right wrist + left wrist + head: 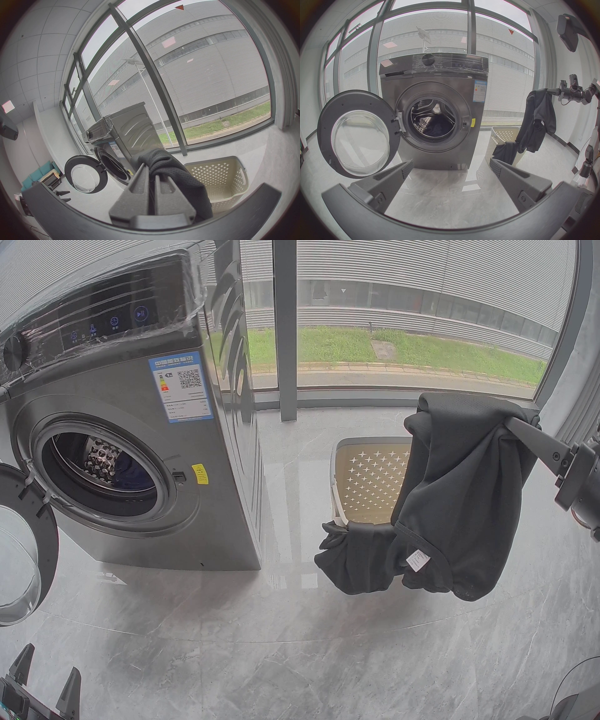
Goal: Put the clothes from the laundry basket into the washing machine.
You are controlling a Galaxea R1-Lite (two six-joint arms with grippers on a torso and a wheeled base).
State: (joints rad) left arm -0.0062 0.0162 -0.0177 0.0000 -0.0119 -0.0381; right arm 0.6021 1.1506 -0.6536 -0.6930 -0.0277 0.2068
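Hanging from the clenched jaws of the right gripper (509, 422), the dark garment (462, 490) is what we see first. The jaws pinch its top fold, and the rest drapes straight down beneath them, a white tag (417, 560) showing near its hem. Its lowest fold falls across the near rim of the cream laundry basket (369, 443), which stands on the floor (281, 640) below and to the left of those jaws. Off to the robot's left of them we find the washing machine (206, 509), its round door (25, 552) swung wide and a dark blue cloth (131, 476) lying in the drum (100, 459). Well apart from the garment, the left gripper (51, 664) sits low before the machine. Its jaws are released and hold nothing, and the open drum lies ahead of them.
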